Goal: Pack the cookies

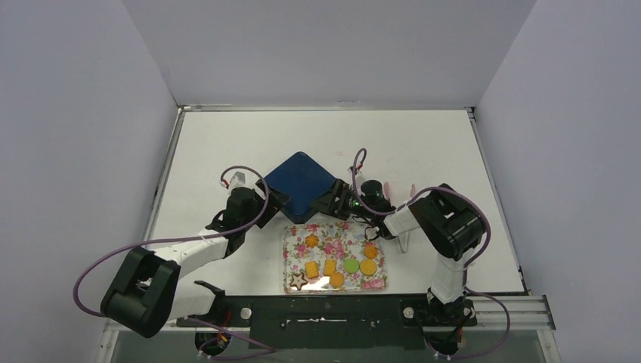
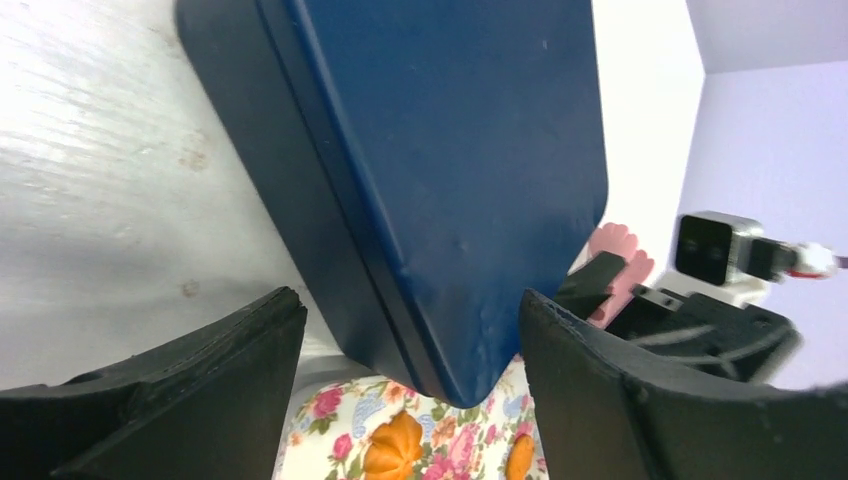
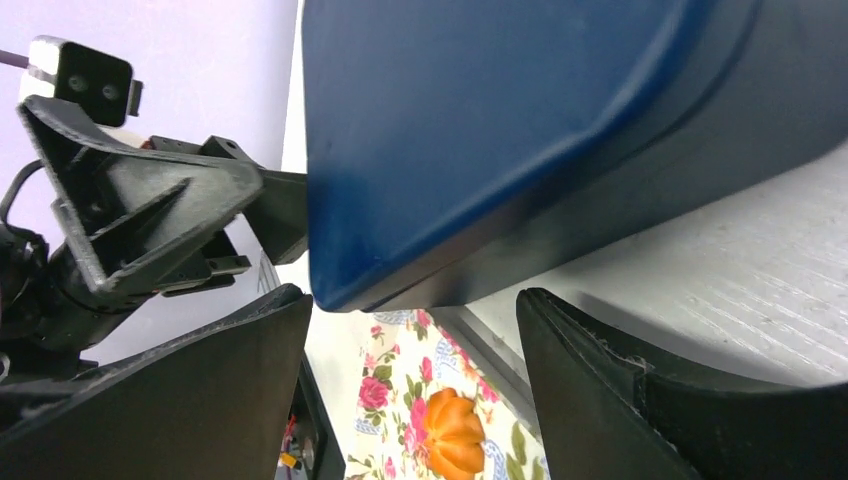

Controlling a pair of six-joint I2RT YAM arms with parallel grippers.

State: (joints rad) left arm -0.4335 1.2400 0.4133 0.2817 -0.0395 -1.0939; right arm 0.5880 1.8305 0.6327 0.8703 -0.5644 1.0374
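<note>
Cookies [image 1: 330, 266] orange and green, one dark star [image 1: 299, 280], on floral tray [image 1: 336, 233], both jaws apart

Navy blue tin [image 1: 301, 184], floral-patterned tray [image 1: 336, 233], orange, green and dark brown cookies [image 1: 329, 266].

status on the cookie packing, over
Left gripper and right gripper open, one at each near side of blue box. Cookies on floral tray. Box lid on.

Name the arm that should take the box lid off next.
Left, probably. The left gripper, open, straddles the box corner, with the lid edge between its fingers. The right gripper is open too, but there the corner sits off toward one finger.
</note>
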